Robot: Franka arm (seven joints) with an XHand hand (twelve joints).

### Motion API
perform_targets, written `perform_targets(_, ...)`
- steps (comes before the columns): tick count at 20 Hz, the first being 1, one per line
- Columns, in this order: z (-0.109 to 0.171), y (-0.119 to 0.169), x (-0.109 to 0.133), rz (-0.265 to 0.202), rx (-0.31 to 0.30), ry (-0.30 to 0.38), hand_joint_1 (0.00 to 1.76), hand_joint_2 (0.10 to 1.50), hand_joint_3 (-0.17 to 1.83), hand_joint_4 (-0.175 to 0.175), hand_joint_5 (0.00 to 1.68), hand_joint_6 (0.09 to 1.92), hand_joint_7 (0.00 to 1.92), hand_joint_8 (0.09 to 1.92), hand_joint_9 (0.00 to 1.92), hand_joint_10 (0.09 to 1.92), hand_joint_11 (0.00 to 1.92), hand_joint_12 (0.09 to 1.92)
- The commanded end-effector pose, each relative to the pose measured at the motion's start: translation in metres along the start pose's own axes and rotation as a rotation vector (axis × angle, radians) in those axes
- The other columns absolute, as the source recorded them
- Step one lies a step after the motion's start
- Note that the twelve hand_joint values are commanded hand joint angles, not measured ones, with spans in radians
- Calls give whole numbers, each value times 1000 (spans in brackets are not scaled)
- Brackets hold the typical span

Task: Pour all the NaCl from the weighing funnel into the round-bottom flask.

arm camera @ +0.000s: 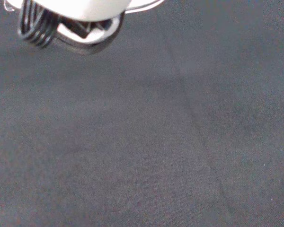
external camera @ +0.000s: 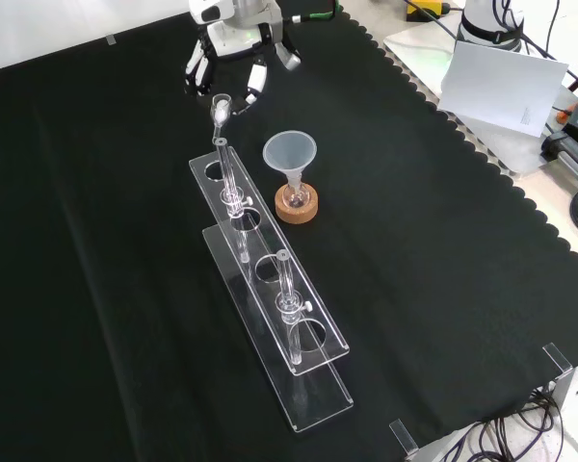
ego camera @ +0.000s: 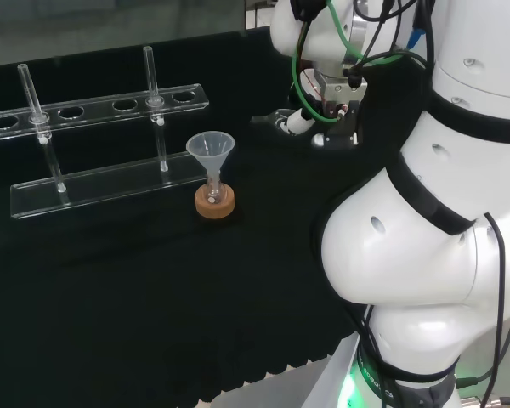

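Observation:
A clear plastic funnel (ego camera: 210,146) (external camera: 289,152) sits in the neck of a small round-bottom flask (ego camera: 212,194) (external camera: 297,196), which rests on a cork ring (ego camera: 214,206) (external camera: 297,208). In the front view a small clear weighing funnel (external camera: 220,108) with something white in it is in the air near the rack's far end. It is held in the fingers (external camera: 255,81) of my hand (external camera: 233,43). Those fingers are mostly closed and grip it. In the head view the hand (ego camera: 293,121) is to the right of the flask, close to the arm. The wrist view has bare cloth beneath a blurred part of the hand (arm camera: 75,23).
A clear two-tier tube rack (ego camera: 93,106) (external camera: 270,279) holding two glass tubes (ego camera: 31,93) (ego camera: 150,72) stands beside the flask. The arm's white links (ego camera: 425,212) bulk at the head view's right. The cloth's scalloped edge and a white sheet (external camera: 501,82) are at the front view's right.

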State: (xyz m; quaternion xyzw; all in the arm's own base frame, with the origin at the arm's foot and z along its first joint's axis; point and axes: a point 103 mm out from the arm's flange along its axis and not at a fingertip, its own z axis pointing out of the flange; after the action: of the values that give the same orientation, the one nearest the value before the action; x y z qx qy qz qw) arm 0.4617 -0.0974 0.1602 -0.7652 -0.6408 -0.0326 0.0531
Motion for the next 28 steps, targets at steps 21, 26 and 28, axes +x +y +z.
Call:
perform_targets(21, -62, -61, 13, -10, -102, 52, 1130, 663, 599, 175, 1342, 523, 739, 631, 1129, 273, 983, 954)
perform_targets(26, -70, -79, 27, -26, -104, 50, 1130, 663, 599, 175, 1343, 521, 739, 630, 1130, 270, 983, 951)
perform_targets(28, -71, -87, 35, -35, -104, 48, 1130, 662, 599, 175, 1343, 520, 739, 630, 1131, 269, 983, 950)
